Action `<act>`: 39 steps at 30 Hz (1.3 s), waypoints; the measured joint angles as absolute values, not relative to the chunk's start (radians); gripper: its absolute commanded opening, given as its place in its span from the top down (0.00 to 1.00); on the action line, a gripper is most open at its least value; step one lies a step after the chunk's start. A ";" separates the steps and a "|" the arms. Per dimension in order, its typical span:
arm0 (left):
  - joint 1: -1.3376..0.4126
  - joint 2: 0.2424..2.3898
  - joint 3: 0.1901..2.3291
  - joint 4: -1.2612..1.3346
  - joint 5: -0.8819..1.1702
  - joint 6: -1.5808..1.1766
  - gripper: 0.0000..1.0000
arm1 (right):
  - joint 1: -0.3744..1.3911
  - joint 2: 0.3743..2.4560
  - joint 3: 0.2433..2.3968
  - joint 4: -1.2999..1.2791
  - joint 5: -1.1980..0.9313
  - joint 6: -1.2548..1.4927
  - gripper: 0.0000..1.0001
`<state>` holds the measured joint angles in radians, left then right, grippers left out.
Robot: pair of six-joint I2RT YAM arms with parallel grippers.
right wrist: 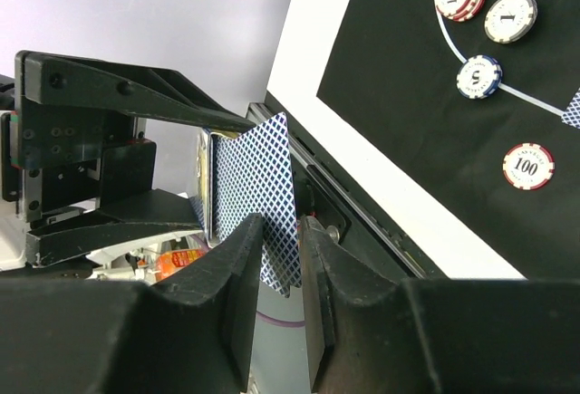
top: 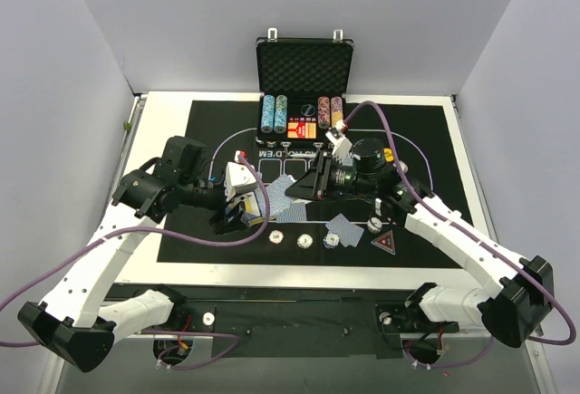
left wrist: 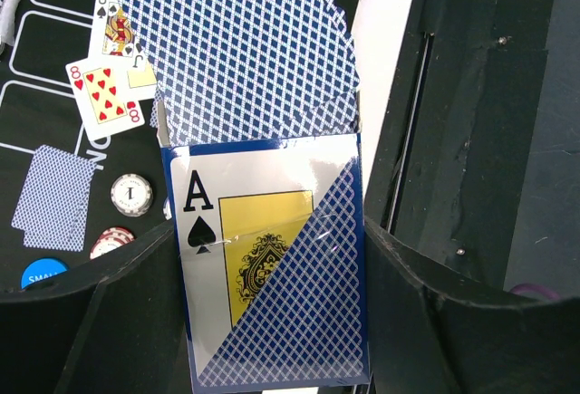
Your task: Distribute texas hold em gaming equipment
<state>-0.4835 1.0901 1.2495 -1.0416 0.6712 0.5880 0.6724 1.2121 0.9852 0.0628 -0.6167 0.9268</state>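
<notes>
- Steady card box (left wrist: 272, 321) in left gripper (left wrist: 270, 231), clamped tight around it.
- Slide stack of blue-backed cards (right wrist: 272, 163), nipped between closed fingertips of right gripper (right wrist: 279, 231), straight out.

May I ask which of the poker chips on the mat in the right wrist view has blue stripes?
The chip marked 5: its edge is blue and white, while the 100s are red-striped and the 1 is grey.
</notes>
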 measured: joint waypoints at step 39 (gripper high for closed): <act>-0.484 1.089 1.250 -1.039 0.672 0.588 0.96 | 0.649 1.132 1.039 -0.072 -0.553 0.834 0.83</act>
